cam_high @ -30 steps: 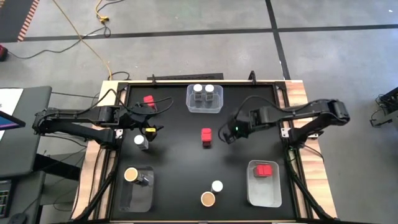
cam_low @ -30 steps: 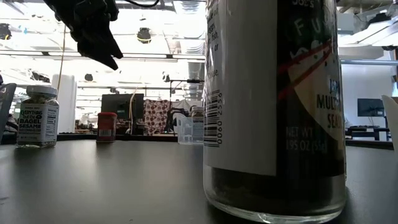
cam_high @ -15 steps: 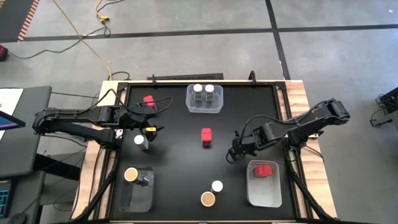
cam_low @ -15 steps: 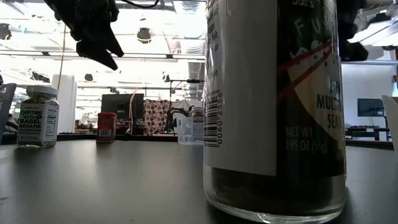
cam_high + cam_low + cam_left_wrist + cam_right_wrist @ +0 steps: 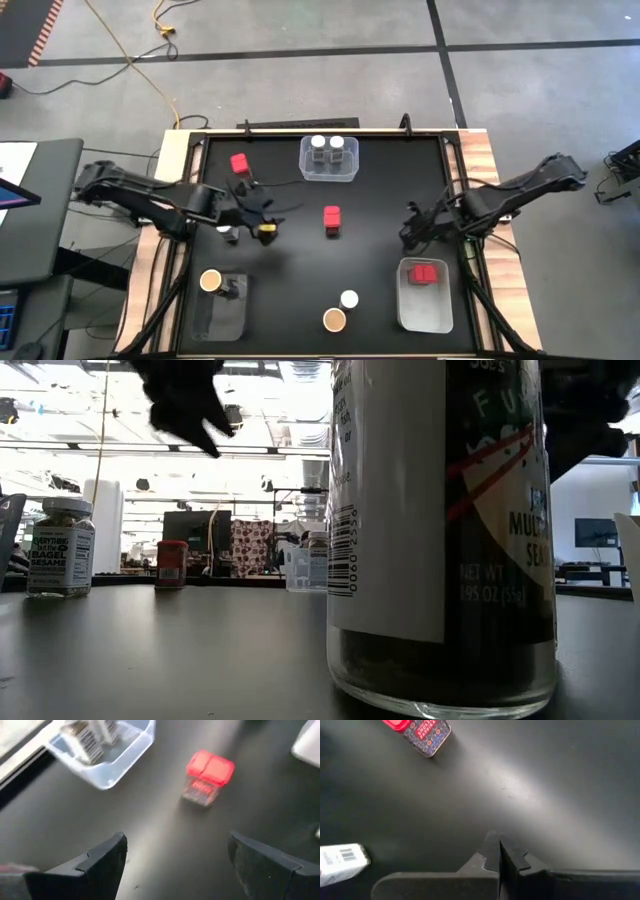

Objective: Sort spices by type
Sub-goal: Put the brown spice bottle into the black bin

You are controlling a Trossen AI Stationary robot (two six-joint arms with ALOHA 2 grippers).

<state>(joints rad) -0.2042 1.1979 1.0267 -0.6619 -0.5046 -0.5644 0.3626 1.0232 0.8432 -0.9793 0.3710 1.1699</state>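
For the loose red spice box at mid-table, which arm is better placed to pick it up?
Left, probably. The left gripper hangs open beside the red spice box, which sits ahead of its fingers in the wrist view. The right gripper is shut and farther off.

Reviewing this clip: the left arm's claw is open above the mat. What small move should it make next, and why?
Probably ease the left claw forward toward the lone red box at mid-table. The left wrist view shows the open fingers aimed at that red box, with bare mat between. It sits outside any bin, while another red box lies in the right bin. The right claw is shut beside that bin.
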